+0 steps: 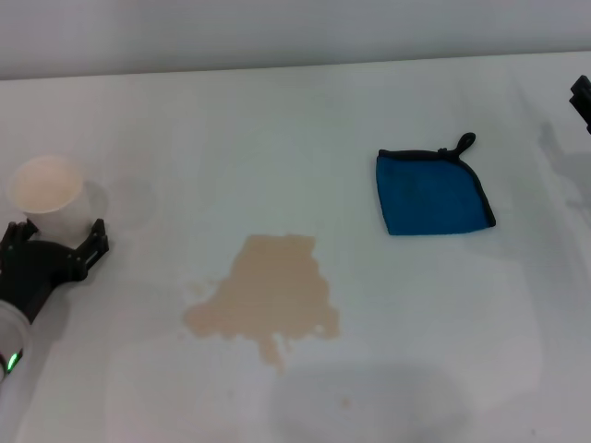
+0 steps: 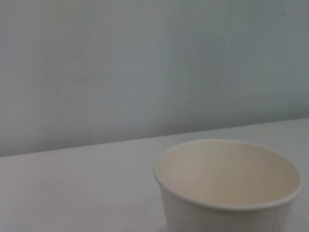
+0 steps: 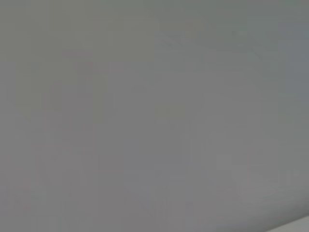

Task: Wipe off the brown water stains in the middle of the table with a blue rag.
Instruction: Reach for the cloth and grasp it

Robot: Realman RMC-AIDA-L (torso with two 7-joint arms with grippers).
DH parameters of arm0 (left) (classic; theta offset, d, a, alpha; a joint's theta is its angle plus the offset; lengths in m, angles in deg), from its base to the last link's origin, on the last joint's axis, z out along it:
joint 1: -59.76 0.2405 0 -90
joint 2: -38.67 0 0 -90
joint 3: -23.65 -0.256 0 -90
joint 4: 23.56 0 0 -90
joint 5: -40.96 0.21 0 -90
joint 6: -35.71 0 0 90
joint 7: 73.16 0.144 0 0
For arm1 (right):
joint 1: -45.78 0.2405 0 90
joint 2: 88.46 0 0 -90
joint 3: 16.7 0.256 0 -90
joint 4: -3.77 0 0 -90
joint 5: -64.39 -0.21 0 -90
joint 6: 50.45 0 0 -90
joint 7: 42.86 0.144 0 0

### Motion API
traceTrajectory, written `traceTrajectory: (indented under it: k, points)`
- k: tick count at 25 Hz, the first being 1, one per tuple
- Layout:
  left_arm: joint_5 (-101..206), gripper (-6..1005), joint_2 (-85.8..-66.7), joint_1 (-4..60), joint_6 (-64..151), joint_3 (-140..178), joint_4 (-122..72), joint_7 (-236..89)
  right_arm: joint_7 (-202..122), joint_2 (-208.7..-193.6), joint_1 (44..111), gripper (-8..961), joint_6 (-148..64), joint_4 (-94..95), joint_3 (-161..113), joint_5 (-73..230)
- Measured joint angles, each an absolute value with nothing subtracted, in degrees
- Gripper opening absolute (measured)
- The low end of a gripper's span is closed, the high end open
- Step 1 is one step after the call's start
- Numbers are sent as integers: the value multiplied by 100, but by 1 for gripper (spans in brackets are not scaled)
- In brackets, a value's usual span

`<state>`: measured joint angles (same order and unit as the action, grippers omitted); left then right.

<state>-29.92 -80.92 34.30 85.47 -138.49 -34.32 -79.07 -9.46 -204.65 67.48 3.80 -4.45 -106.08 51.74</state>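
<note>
The brown water stains (image 1: 266, 297) form a tan puddle with small drips in the middle of the white table (image 1: 277, 138). The blue rag (image 1: 430, 193), with black edging and a loop, lies flat to the right of the puddle, apart from it. My left gripper (image 1: 54, 244) is at the far left, open, its fingers spread just on the near side of a white paper cup (image 1: 46, 192). Only a black bit of my right gripper (image 1: 582, 98) shows at the right edge, far from the rag.
The paper cup stands upright at the table's left side and shows at the lower right of the left wrist view (image 2: 227, 186), beige inside. A grey wall runs behind the table's far edge. The right wrist view shows only a plain grey surface.
</note>
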Motion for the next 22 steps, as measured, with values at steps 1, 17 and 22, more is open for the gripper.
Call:
traceTrajectory:
  k: [1,17,22]
  points:
    - [-2989,893,-8091,3492,8636,-13850,-3454,-7901,-946,-20465,6747,867,404,-439,-10609,5173]
    - [-2944,892,-8091,4154,9378,-13896,-3940,-7781,-946,-20440,6731,867,480,-411,-10609,5174]
    - [-2917,892,-8085,4484,10206,-13910,-4079,-7801,-946,-20433,6755,866,452,-433,-10616,5179]
